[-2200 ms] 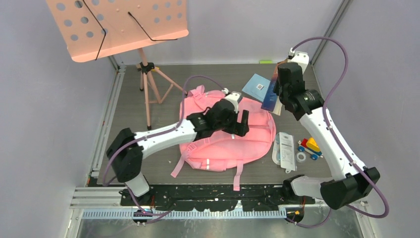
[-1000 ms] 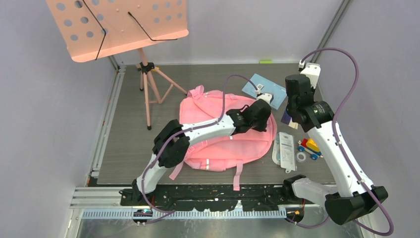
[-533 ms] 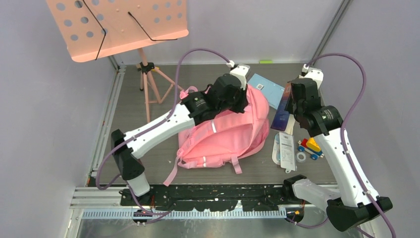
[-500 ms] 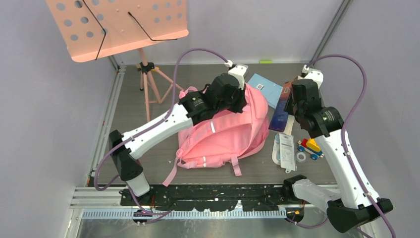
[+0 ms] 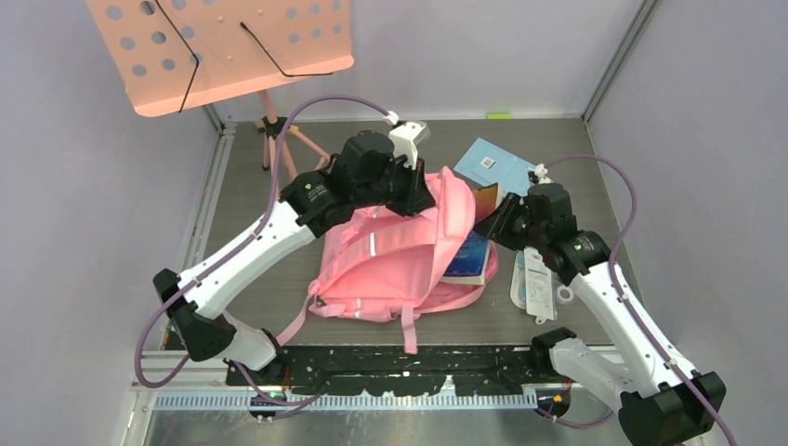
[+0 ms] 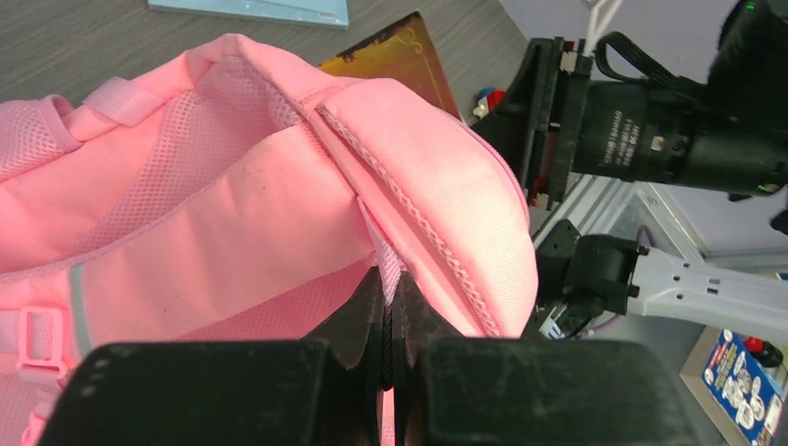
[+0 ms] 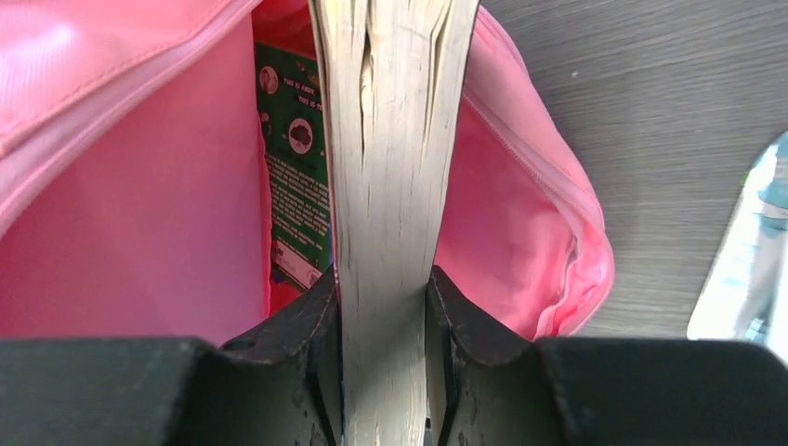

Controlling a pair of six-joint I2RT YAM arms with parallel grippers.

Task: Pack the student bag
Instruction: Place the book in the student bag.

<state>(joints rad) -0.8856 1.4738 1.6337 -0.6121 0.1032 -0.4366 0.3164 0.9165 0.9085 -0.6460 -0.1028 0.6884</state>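
The left gripper (image 6: 390, 311) is pinched tight on a thin fold of the bag (image 5: 390, 265) at the rim of its mouth, holding that edge up off the table (image 5: 242, 232). In the left wrist view the fingertips can be seen pinching a fold of pink cloth at the bag's edge seam. The right gripper (image 7: 383, 288) clamps a thick book (image 7: 390, 139) by its page edge, jaws part-way apart around it. The book's far end goes into the bag's open mouth and is lost from sight there. A green printed thing (image 7: 293, 186) lies inside just beside it, mostly hidden by the lining. From above, the bag lies mid-table between the arms, its straps toward the near edge. The left arm crosses over its top, and the right gripper (image 5: 492, 218) is at its right side. A blue book (image 5: 492, 163) lies flat behind, partly covered by the right arm. A white packet (image 5: 534, 279) and a small ring (image 5: 564, 294) lie right of the bag. The music stand (image 5: 223, 46) is at far left, its top cut off.
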